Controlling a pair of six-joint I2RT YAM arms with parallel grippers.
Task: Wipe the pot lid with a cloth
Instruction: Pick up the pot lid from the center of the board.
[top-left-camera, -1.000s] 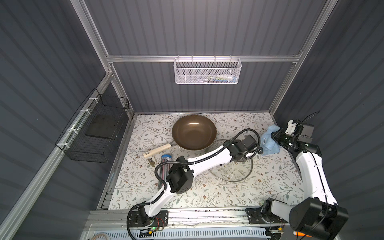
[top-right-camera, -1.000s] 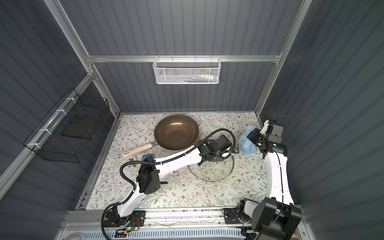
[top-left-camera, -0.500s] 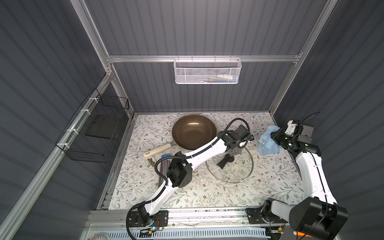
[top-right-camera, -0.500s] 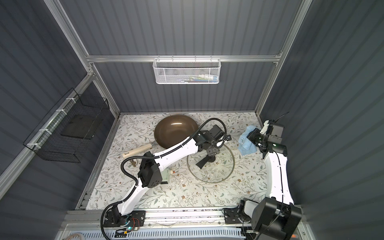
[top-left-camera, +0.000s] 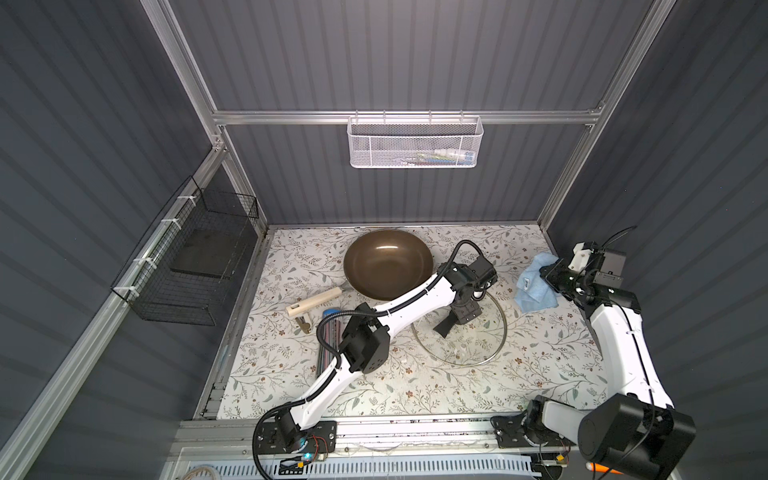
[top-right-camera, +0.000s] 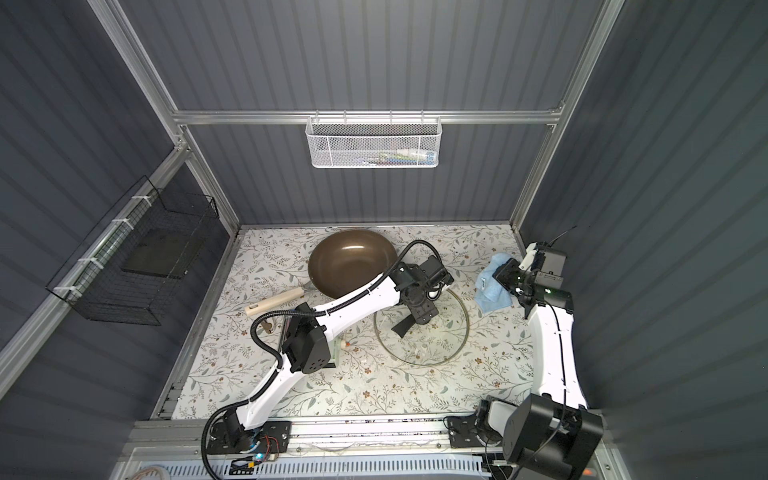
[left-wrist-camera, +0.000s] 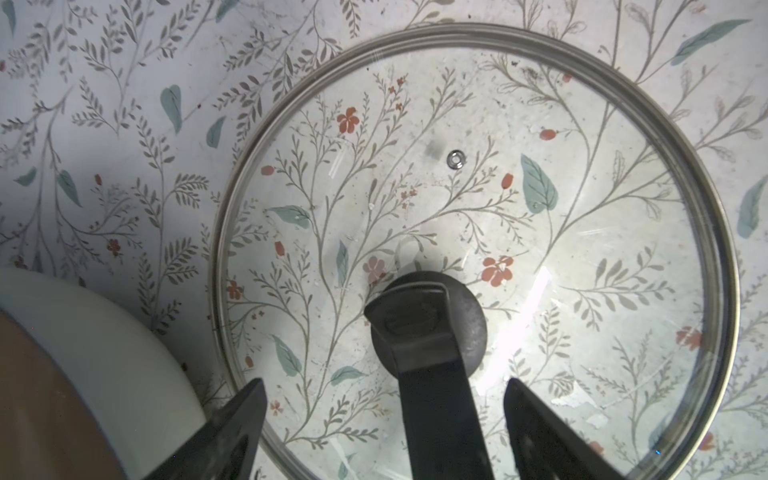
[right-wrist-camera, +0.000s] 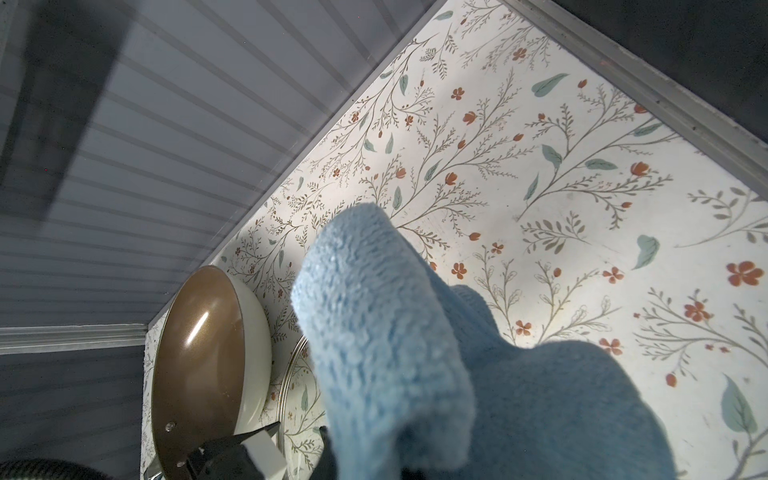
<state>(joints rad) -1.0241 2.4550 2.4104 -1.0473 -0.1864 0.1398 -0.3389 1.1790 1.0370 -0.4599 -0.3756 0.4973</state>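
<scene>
One pot lid (top-left-camera: 469, 343) beneath spread left gripper (left-wrist-camera: 384, 382); one cloth (top-left-camera: 534, 289) seemingly pinched in right gripper (top-left-camera: 549, 275).

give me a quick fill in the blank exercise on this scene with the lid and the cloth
1. The right gripper is shut on the cloth, whose colour is light ___.
2. The left gripper hangs above the pot lid with its jaws ___.
3. The brown pan beside the lid has a pale ___ handle.

Missing words: blue; open; wooden
</scene>
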